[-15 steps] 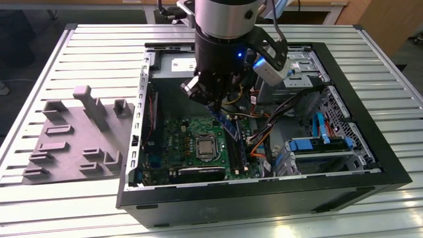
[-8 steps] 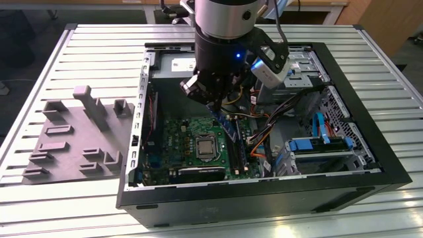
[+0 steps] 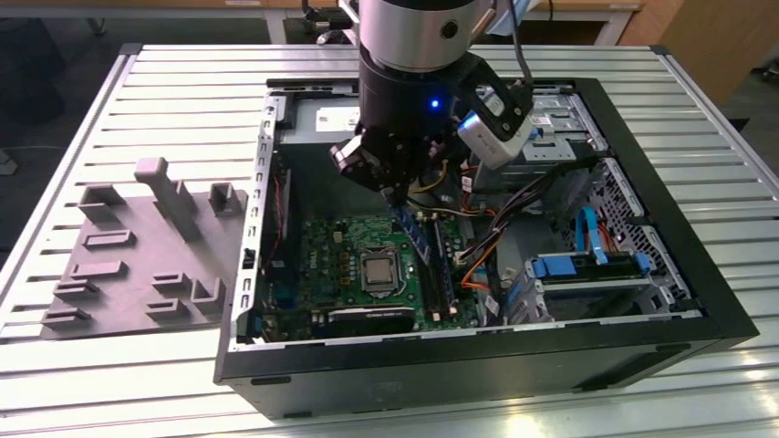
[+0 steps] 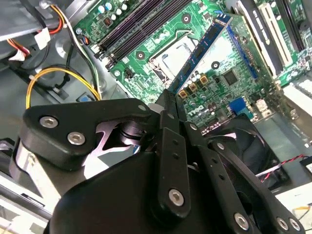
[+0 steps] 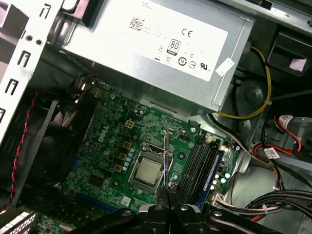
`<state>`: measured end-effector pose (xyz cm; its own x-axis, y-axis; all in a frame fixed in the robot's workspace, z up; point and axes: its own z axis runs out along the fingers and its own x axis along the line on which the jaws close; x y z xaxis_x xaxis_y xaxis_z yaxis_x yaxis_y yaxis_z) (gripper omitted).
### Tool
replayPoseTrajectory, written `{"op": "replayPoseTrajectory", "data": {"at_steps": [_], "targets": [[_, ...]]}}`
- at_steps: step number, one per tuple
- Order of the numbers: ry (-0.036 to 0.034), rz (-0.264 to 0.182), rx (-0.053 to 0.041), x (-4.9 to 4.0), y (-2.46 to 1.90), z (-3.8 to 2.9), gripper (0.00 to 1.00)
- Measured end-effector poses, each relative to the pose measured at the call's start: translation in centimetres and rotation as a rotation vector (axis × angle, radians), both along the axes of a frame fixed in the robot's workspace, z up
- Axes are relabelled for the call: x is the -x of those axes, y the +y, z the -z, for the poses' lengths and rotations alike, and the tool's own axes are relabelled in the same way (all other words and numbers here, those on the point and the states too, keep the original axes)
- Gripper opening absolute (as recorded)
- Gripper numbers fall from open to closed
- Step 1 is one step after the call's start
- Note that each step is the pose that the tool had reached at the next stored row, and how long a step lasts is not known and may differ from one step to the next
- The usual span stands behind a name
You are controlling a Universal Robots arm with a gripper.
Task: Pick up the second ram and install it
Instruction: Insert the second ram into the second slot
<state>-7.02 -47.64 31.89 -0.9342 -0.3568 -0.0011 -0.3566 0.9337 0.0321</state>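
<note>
The memory stick (image 4: 204, 46) is pinched by one end in the gripper (image 4: 170, 102), whose jaws are closed flat against its two faces. The stick hangs inside the open computer case (image 3: 487, 370), on edge above the green motherboard (image 5: 105, 161). In the first wrist view it shows as a thin line over the edge of the processor (image 5: 146, 171), just beside the long black memory slots (image 5: 197, 168) and not seated in any of them.

It seems to be on its way to a slot. To seat it well, I think it should line up lengthwise with a free slot, stay upright, and be pressed straight down and evenly. The yellow cable (image 5: 261, 105) and the other wires lie off to the side, apart from the stick.
</note>
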Motion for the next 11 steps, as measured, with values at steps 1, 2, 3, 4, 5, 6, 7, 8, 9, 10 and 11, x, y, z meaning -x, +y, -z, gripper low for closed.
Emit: {"op": "replayPoseTrajectory", "data": {"at_steps": [1,2,3,4,5,6,7,8,9,10,11], "targets": [[0.0000,0.011,0.0000,0.00,0.00,0.00,0.12],[0.0000,0.021,0.0001,0.00,0.00,0.00,0.12],[0.0000,0.032,0.0000,0.00,0.00,0.01,0.12],[0.0000,0.043,0.0000,0.00,0.00,0.01,0.12],[0.0000,0.053,0.0000,0.00,0.00,0.01,0.12],[0.0000,0.063,0.0000,0.00,0.00,0.01,0.12],[0.0000,0.075,0.0000,0.00,0.00,0.01,0.12],[0.0000,0.085,0.0001,0.00,0.00,0.01,0.12],[0.0000,0.096,0.0000,0.00,0.00,0.01,0.12],[0.0000,0.106,0.0000,0.00,0.00,0.01,0.12],[0.0000,0.117,0.0000,0.00,0.00,0.02,0.12]]}}
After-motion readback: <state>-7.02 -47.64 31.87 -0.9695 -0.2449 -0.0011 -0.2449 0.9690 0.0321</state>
